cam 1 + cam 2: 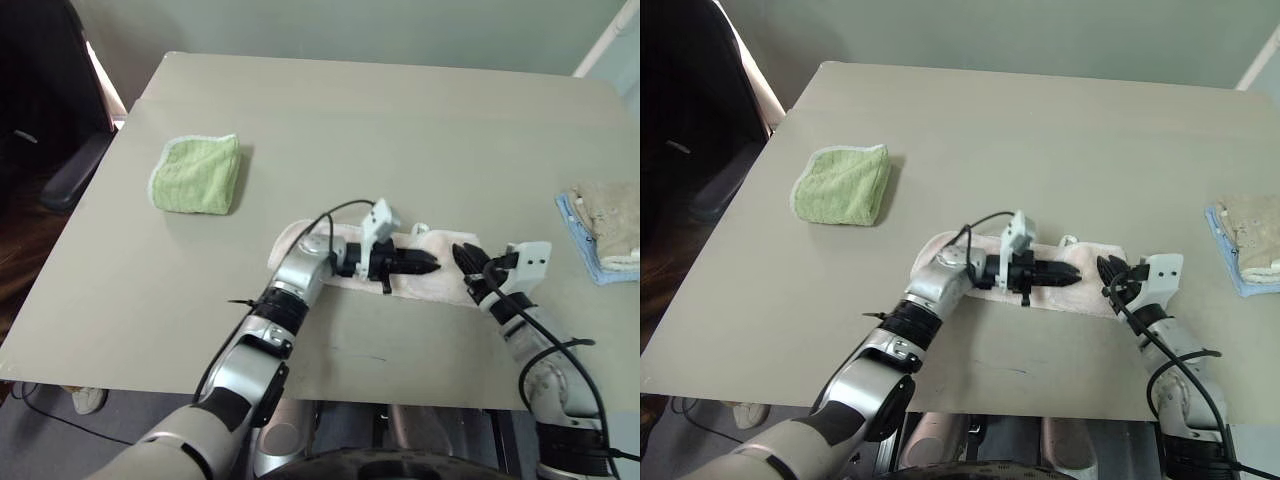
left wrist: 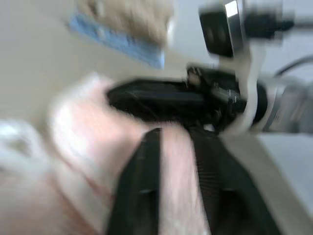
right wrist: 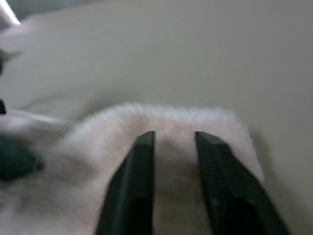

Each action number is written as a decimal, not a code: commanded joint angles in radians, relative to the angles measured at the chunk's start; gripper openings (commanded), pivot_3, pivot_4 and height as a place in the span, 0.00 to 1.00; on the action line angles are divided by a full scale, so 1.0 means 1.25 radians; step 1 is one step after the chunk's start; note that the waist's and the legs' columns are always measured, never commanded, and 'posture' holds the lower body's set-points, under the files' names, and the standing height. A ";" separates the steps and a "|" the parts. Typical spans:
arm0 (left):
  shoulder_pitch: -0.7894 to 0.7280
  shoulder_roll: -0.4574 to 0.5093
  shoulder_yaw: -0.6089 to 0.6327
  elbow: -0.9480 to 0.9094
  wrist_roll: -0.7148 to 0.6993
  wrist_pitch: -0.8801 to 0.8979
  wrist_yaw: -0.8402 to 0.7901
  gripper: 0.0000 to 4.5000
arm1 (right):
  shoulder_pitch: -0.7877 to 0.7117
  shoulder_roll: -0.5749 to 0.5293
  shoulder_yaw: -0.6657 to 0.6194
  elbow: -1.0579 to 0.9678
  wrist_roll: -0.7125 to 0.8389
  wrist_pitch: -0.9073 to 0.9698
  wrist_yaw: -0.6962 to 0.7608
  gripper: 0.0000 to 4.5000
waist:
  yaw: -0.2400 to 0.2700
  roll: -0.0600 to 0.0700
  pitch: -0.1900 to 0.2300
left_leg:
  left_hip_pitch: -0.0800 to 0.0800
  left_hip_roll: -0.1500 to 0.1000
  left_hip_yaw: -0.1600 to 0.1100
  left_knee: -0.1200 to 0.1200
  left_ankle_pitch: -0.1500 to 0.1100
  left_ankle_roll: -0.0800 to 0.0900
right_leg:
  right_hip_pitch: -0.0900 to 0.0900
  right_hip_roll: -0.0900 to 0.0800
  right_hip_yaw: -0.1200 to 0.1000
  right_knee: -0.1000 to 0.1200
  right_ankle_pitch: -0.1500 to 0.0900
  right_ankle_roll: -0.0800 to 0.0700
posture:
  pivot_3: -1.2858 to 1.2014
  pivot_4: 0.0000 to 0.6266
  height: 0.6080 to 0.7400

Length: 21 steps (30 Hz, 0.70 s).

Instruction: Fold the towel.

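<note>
Black jaws of the left gripper [image 1: 425,265] are standing a little apart over the middle of the towel [image 1: 430,278], pointing across it toward the other arm, with pink cloth showing in the gap between the two fingers [image 2: 139,196]; whether they are pinching any of it, I cannot tell. The right gripper [image 1: 468,262] is hovering at the towel's right end, its jaws narrowly parted too, with terry showing between and beyond them and nothing visibly caught.

The towel itself is lying as a long, already doubled pink band near the front edge of the desk [image 1: 380,120], with a small white loop [image 1: 420,230] poking out from its far side. Well to the towel's left a folded green cloth [image 1: 197,174] is sitting, and well to its right, at the desk's edge, a beige cloth [image 1: 608,218] is resting on a blue one [image 1: 584,240].

The risks from here seem to be these. With both pairs of jaws loosened, the upper layer may be springing back or sliding, so the fold is coming undone. The two grippers are nearly tip to tip, so any inward move is risking a collision. A finger snagging the terry on withdrawal could drag the band askew or off the near edge.
</note>
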 commanded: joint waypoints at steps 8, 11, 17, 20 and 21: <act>-0.018 0.131 0.122 -0.272 -0.157 0.251 0.083 1.00 | -0.038 -0.125 -0.073 -0.168 0.174 0.099 0.082 1.00 | 0.000 0.000 0.000 | 0.001 0.000 0.001 0.000 0.003 0.000 | 0.000 0.000 0.001 -0.001 -0.001 -0.001 | 0.52 0.24 0.91; -0.013 0.177 0.166 -0.280 -0.184 0.290 0.110 1.00 | -0.048 -0.143 -0.073 -0.183 0.209 0.119 0.097 1.00 | 0.000 0.000 0.000 | 0.001 0.000 0.001 0.000 0.004 0.000 | 0.000 0.000 0.001 -0.001 -0.001 -0.001 | 0.52 0.24 0.91; 0.044 0.294 0.239 -0.300 -0.212 0.365 0.174 1.00 | -0.048 -0.186 -0.052 -0.213 0.249 0.161 0.124 1.00 | 0.000 0.000 0.000 | 0.001 0.000 0.001 0.000 0.004 0.000 | 0.000 0.000 0.001 -0.001 -0.001 -0.002 | 0.52 0.24 0.91; 0.091 0.328 0.279 -0.312 -0.211 0.385 0.237 1.00 | -0.053 -0.191 -0.042 -0.214 0.262 0.175 0.127 1.00 | -0.001 0.000 0.000 | 0.001 0.000 0.001 0.000 0.004 0.000 | 0.000 0.001 0.001 -0.001 -0.002 -0.002 | 0.52 0.24 0.91; 0.097 0.329 0.300 -0.312 -0.221 0.409 0.268 1.00 | -0.056 -0.191 -0.040 -0.214 0.263 0.177 0.125 1.00 | 0.000 0.000 0.000 | 0.001 0.000 0.001 0.000 0.004 0.000 | -0.001 0.001 0.001 -0.001 -0.002 -0.003 | 0.52 0.24 0.91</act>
